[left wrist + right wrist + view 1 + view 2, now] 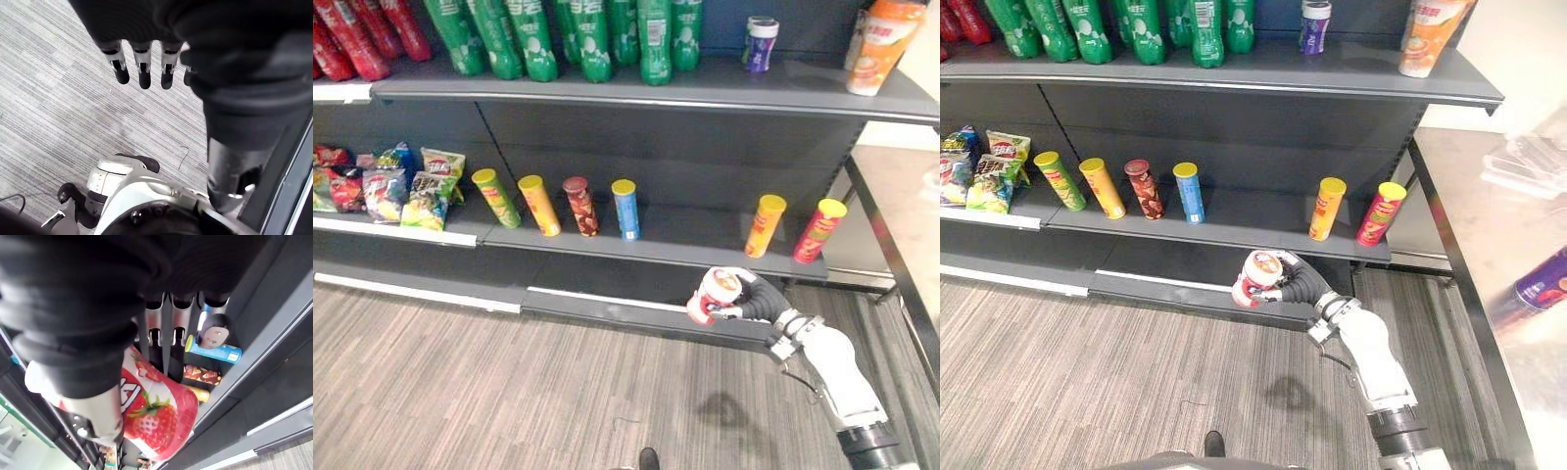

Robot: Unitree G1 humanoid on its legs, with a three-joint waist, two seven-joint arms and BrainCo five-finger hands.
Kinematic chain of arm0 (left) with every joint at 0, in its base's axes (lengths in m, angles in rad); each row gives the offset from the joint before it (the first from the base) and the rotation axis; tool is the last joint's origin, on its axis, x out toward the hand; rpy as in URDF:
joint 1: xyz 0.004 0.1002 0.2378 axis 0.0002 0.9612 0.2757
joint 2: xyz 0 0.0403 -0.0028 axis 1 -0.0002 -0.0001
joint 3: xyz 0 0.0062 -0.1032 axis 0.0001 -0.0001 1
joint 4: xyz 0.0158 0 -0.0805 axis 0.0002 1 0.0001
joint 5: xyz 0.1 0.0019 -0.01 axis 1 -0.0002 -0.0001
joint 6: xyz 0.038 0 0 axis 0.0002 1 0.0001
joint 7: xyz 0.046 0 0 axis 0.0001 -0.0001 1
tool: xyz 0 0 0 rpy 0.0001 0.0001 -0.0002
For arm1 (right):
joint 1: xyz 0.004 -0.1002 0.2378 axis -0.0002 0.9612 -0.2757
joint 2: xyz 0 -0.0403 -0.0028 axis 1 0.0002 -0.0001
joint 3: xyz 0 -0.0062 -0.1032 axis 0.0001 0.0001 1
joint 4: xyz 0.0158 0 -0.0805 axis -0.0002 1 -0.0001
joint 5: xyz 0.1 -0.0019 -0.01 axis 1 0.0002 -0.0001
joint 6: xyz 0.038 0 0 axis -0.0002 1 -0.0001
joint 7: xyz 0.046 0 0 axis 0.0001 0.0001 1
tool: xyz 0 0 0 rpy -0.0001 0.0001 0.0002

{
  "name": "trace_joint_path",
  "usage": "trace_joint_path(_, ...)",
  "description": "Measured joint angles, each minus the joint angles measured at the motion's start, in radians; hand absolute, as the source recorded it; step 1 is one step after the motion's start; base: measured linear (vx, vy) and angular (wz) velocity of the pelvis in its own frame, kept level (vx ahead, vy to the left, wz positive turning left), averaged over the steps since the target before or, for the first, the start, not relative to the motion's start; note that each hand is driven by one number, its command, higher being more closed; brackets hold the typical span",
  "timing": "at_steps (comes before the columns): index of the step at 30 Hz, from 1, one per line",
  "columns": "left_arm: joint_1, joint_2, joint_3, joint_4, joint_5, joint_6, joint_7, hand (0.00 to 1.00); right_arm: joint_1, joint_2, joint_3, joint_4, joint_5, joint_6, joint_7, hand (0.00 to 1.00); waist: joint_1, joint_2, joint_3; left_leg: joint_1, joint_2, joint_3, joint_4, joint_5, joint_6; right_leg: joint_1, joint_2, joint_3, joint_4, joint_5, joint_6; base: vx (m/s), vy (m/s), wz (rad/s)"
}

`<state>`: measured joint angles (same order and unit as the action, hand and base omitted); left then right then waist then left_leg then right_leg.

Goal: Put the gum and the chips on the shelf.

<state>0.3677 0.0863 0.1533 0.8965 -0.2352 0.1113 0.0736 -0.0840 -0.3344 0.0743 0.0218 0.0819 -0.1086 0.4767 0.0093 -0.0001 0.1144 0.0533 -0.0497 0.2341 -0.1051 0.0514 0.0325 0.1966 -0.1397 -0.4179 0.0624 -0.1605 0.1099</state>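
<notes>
My right hand (754,296) is curled round a red and white tube (715,291) with a strawberry printed on it; in the right wrist view my fingers (166,342) lie along its side and the thumb closes from the other side. I hold it tilted, white cap toward the camera, in front of the front edge of the lower shelf (685,245) and a little below its board, over the floor (460,392). It touches nothing but my hand. On that shelf stand leaning tubes: green (496,197), yellow (539,205), dark red (579,206) and blue (626,209) in a group, then orange (765,225) and red (819,230) well apart to my right. My tube sits below the gap between the two groups. On the upper shelf (803,93) a small purple and white tub (761,44) stands upright beside green bottles (592,39). My left hand (142,68) hangs over the floor, fingers straight, holding nothing
</notes>
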Motion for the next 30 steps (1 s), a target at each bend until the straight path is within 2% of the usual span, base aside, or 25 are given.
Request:
trace_joint_path(4,-0.011,0.005,-0.001,0.001,0.024,0.0,0.016,0.0,0.01,-0.001,-0.066,0.003,-0.01,0.0,-0.022,1.0,-0.032,-0.002,0.004,0.0,0.002,0.019,0.0,-0.012,0.002,-0.003,-0.003,0.015,0.009,0.0,0.0,-0.02,-0.008,-0.14)
trace_joint_path(6,-0.012,0.007,-0.001,0.001,0.034,0.0,0.025,0.0,0.016,-0.003,-0.09,0.003,-0.043,-0.001,-0.044,1.0,-0.035,-0.005,0.006,0.002,0.001,0.033,0.0,-0.022,0.008,-0.005,-0.006,0.026,0.011,0.0,0.001,0.0,0.008,-0.16)
trace_joint_path(10,-0.037,0.015,-0.001,0.001,0.062,-0.006,0.032,0.0,0.047,-0.014,-0.126,0.003,-0.084,-0.001,-0.083,1.0,-0.035,-0.016,0.013,0.004,-0.009,0.034,0.0,-0.04,0.015,-0.005,-0.022,0.007,0.029,0.0,0.001,0.03,0.014,0.06)
trace_joint_path(11,-0.04,0.017,-0.001,0.001,0.062,-0.01,0.032,0.0,0.047,-0.015,-0.126,0.003,-0.084,-0.004,-0.087,1.0,-0.034,-0.014,0.01,0.005,-0.011,0.029,0.0,-0.04,0.014,-0.005,-0.026,-0.001,0.041,0.0,0.001,0.06,0.018,0.12)
trace_joint_path(16,-0.042,0.032,-0.01,0.001,0.062,-0.017,0.032,0.0,0.043,-0.016,-0.125,0.003,-0.153,-0.024,-0.099,1.0,-0.029,-0.034,0.009,0.022,-0.02,0.0,0.0,-0.032,0.02,-0.012,-0.036,-0.014,0.1,0.0,0.0,0.1,0.001,0.21)
trace_joint_path(23,-0.022,0.029,-0.011,-0.008,0.064,-0.015,0.041,0.0,0.002,-0.036,-0.101,0.003,-0.192,-0.036,-0.127,1.0,-0.027,-0.033,0.006,0.037,-0.023,-0.003,0.0,-0.028,0.016,0.001,-0.036,-0.012,0.114,-0.001,-0.003,0.05,-0.048,0.08)
trace_joint_path(27,-0.013,0.021,-0.012,-0.008,0.081,-0.015,0.071,0.0,0.003,-0.049,-0.084,0.003,-0.192,-0.036,-0.13,1.0,-0.026,-0.027,0.01,0.033,-0.023,-0.009,0.0,-0.037,0.007,0.0,-0.035,-0.015,0.115,-0.026,-0.022,-0.03,-0.076,-0.01)
trace_joint_path(30,-0.021,0.022,-0.01,-0.007,0.091,-0.015,0.088,0.0,0.013,-0.048,-0.059,0.003,-0.192,-0.036,-0.134,1.0,-0.016,-0.031,0.009,-0.003,-0.026,0.017,0.033,-0.052,0.02,-0.002,-0.035,-0.011,0.083,-0.065,-0.029,-0.07,-0.101,-0.06)
